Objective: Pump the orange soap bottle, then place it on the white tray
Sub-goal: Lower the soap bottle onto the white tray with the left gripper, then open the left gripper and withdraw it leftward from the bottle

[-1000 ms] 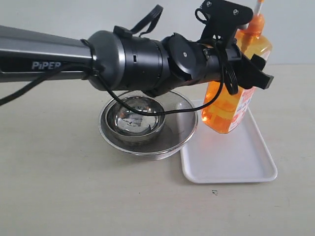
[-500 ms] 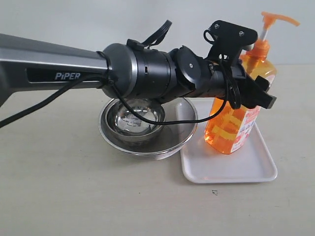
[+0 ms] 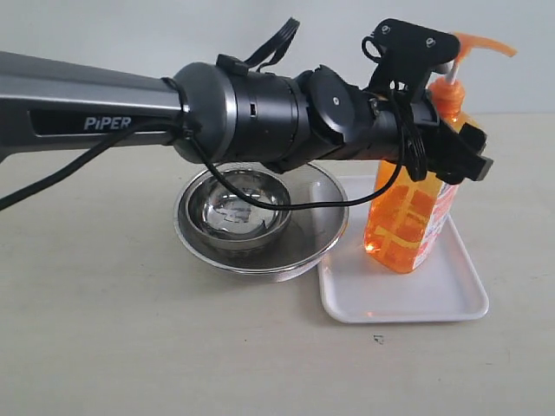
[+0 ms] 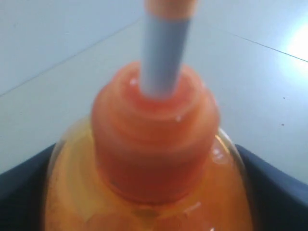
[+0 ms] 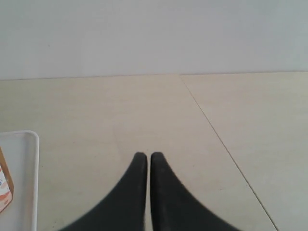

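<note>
The orange soap bottle [image 3: 403, 217] stands on the white tray [image 3: 425, 295], its pump head pointing right. My left gripper [image 3: 451, 160] reaches across from the left and is open around the bottle at its shoulders. In the left wrist view the bottle's orange shoulders fill the space between the dark fingers [image 4: 19, 187], and no gap shows. My right gripper [image 5: 145, 156] is shut and empty above bare table. A corner of the tray [image 5: 29, 139] and an edge of the bottle's label [image 5: 4, 187] show beside it.
A round steel mesh bowl [image 3: 316, 238] with a smaller steel bowl [image 3: 238, 208] inside sits just left of the tray. My left arm stretches over both bowls. The right arm does not show in the exterior view.
The bottle hung tilted above the tray in my left gripper. It has come down and now stands on the tray, with the arm lower and slightly further right.
</note>
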